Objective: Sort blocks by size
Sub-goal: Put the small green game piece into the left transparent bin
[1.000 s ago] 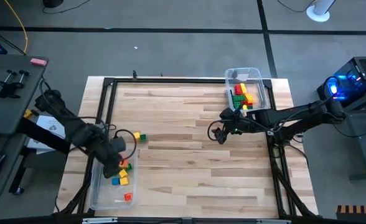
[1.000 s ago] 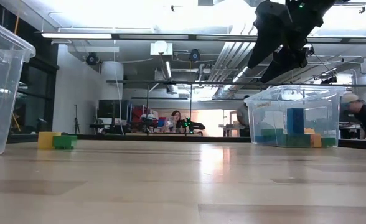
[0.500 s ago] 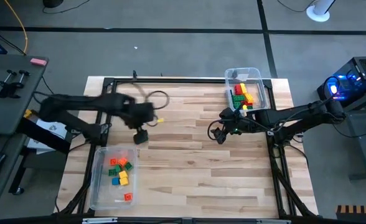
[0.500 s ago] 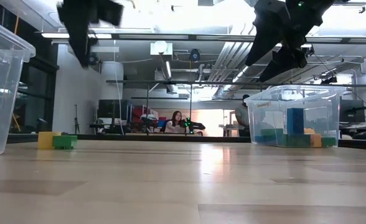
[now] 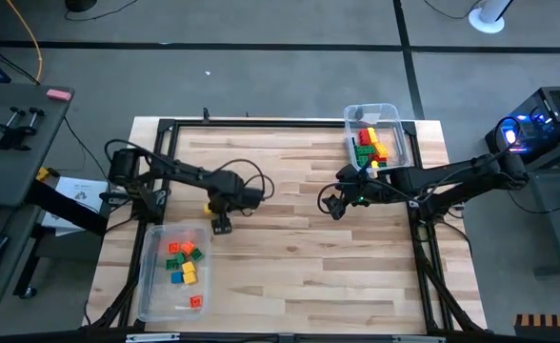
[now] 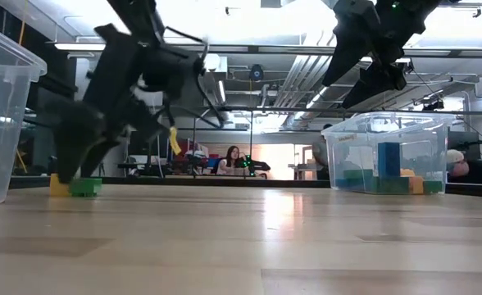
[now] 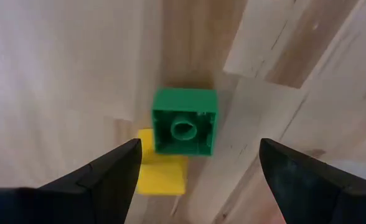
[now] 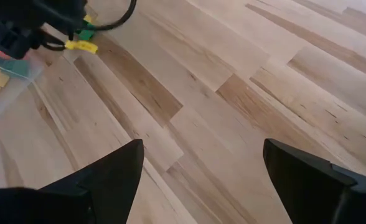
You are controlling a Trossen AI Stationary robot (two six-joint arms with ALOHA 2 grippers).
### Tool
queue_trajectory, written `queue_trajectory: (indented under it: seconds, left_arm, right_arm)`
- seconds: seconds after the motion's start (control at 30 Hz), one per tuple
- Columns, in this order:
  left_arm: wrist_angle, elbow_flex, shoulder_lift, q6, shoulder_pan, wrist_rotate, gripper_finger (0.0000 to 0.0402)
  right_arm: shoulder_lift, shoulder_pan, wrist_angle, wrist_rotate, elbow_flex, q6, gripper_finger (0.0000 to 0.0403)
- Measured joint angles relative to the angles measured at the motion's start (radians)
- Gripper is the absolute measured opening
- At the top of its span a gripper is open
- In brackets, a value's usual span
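Note:
A green square block and a yellow block lie side by side on the wooden table, left of its middle; they also show in the low view, green and yellow. My left gripper is open and hangs just above them, one finger on either side of the green block and apart from it. In the high view my left gripper covers most of both blocks. My right gripper is open and empty, held well above the table right of its middle.
A clear bin at the near left holds several small blocks in red, orange, yellow, green and blue. A clear bin at the far right holds several longer blocks. Bare table lies between the two arms. People sit in the room behind.
My left gripper has left the near-left bin, swung up and toward the far edge, then come down over the green and yellow blocks. The blocks have not moved.

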Motion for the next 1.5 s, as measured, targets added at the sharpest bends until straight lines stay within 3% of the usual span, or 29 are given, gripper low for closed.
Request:
queue_trajectory:
  seconds: [0.23, 0.47, 0.6, 0.77, 0.93, 1.07, 1.17, 1.33, 1.5]
  left_arm:
    - [0.163, -0.115, -0.011, -0.05, -0.017, -0.034, 0.0309]
    - [0.208, -0.125, -0.009, -0.019, -0.017, -0.042, 0.0301]
    - [0.211, -0.125, -0.008, 0.004, -0.017, -0.044, 0.0244]
    - [0.217, -0.126, -0.032, 0.002, -0.017, -0.047, 0.0095]
    - [0.25, -0.106, -0.124, -0.017, -0.008, -0.134, 0.0087]
    - [0.183, -0.017, -0.261, -0.035, 0.015, -0.229, 0.0087]
    - [0.152, 0.071, -0.392, -0.068, 0.027, -0.24, 0.0087]
    - [0.012, 0.152, -0.581, -0.224, -0.044, -0.135, 0.0087]
    - [-0.258, 0.144, -0.649, -0.601, -0.297, -0.05, 0.0087]
  right_arm:
    - [0.0, 0.0, 0.0, 0.0, 0.0, 0.0, 0.0325]
    - [0.0, 0.0, 0.0, 0.0, 0.0, 0.003, 0.0325]
    - [0.0, 0.0, 0.0, 0.0, 0.0, 0.002, 0.0325]
    - [0.0, 0.0, 0.0, 0.02, 0.0, 0.0, 0.0325]
    - [0.0, 0.0, 0.001, 0.039, 0.0, 0.0, 0.0325]
    - [0.0, 0.0, 0.002, 0.07, 0.0, -0.007, 0.0325]
    - [0.0, 0.0, 0.007, 0.082, 0.0, -0.008, 0.0325]
    - [0.0, 0.0, 0.009, 0.082, 0.0, -0.008, 0.0325]
    - [0.0, 0.0, 0.009, 0.081, 0.0, -0.008, 0.0325]
